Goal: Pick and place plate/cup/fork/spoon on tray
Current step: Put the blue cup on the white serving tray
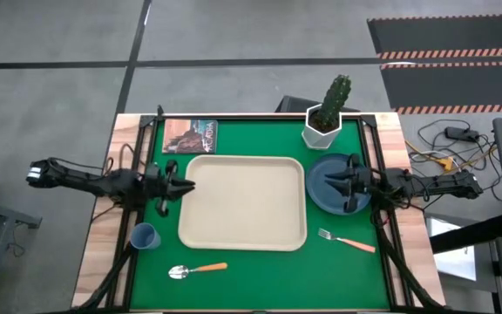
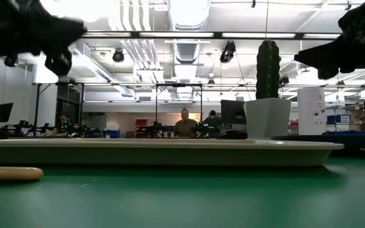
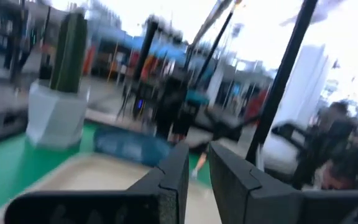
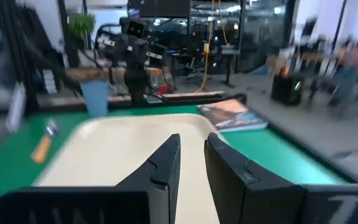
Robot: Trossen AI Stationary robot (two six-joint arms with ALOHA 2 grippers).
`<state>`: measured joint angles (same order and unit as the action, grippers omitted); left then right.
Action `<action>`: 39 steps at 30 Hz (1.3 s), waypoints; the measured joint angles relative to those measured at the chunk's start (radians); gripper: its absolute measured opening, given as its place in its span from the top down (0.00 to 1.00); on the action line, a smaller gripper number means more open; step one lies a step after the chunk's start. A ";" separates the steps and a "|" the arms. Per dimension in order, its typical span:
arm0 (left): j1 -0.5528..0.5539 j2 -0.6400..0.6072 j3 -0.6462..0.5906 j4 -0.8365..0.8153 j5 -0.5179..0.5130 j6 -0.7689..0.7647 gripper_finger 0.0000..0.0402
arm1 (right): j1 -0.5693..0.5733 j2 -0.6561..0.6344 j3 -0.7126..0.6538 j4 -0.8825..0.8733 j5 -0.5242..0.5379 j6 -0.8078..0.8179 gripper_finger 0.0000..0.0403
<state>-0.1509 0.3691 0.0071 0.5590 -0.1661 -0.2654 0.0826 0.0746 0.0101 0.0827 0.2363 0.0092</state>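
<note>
The cream-beige tray (image 1: pixel 242 202) lies in the middle of the green mat. The dark slate-blue plate (image 1: pixel 321 194) lies flat just right of the tray. The light-blue cup (image 1: pixel 144 235) stands near the tray's near-left corner. The spoon (image 1: pixel 197 270) lies in front of the tray. The fork (image 1: pixel 347 239) lies off the tray's near-right corner. My left gripper (image 1: pixel 186 186) is slightly open and empty, held above the tray's left rim. My right gripper (image 1: pixel 328 181) is slightly open and empty, held above the plate and pointing at the tray (image 4: pixel 135 149).
A white pot with a cactus (image 1: pixel 325 122) stands at the far right, just behind the plate. A small book (image 1: pixel 190 135) lies at the far left behind the tray. People sit at benches in the room beyond the table (image 2: pixel 184 123).
</note>
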 joint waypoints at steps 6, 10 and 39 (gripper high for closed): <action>0.000 0.034 0.000 0.138 0.000 -0.039 0.89 | 0.000 0.000 0.000 0.004 0.000 0.147 0.84; 0.000 0.104 0.002 0.279 -0.007 -0.189 0.89 | 0.000 0.000 0.003 0.004 0.000 0.148 0.84; -0.012 0.550 0.444 0.374 0.159 -0.490 0.89 | 0.000 0.000 0.013 0.005 0.000 0.148 0.84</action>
<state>-0.1630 0.9189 0.4514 0.9327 -0.0072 -0.7558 0.0826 0.0746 0.0235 0.0875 0.2359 0.1574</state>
